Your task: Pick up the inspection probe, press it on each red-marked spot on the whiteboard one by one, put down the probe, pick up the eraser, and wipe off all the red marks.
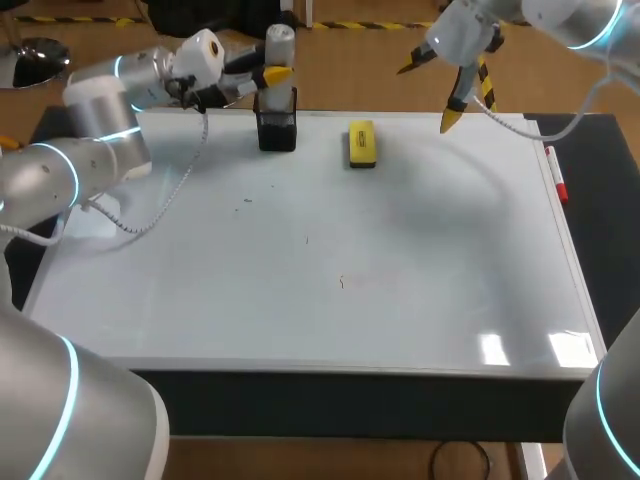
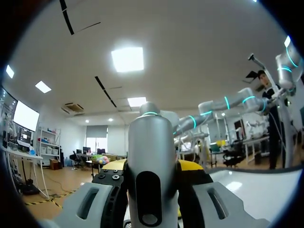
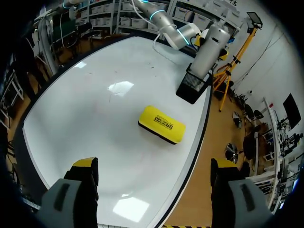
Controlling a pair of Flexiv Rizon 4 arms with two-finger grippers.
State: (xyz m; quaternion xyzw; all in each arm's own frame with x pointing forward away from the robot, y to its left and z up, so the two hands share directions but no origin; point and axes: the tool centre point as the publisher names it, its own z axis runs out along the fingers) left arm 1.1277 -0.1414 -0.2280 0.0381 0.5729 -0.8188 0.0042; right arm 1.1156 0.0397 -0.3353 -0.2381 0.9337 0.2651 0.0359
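Observation:
The silver inspection probe stands with its lower end in a black mesh holder at the back of the whiteboard. My left gripper is shut on the probe, one yellow tip on each side. The yellow eraser lies flat just right of the holder. My right gripper hangs open and empty above the board's back right. In the right wrist view the eraser lies ahead of the right gripper, with the probe and holder beyond it. Only faint small marks show mid-board.
A red marker pen lies along the whiteboard's right edge. A white cable from my left arm drapes over the board's left part.

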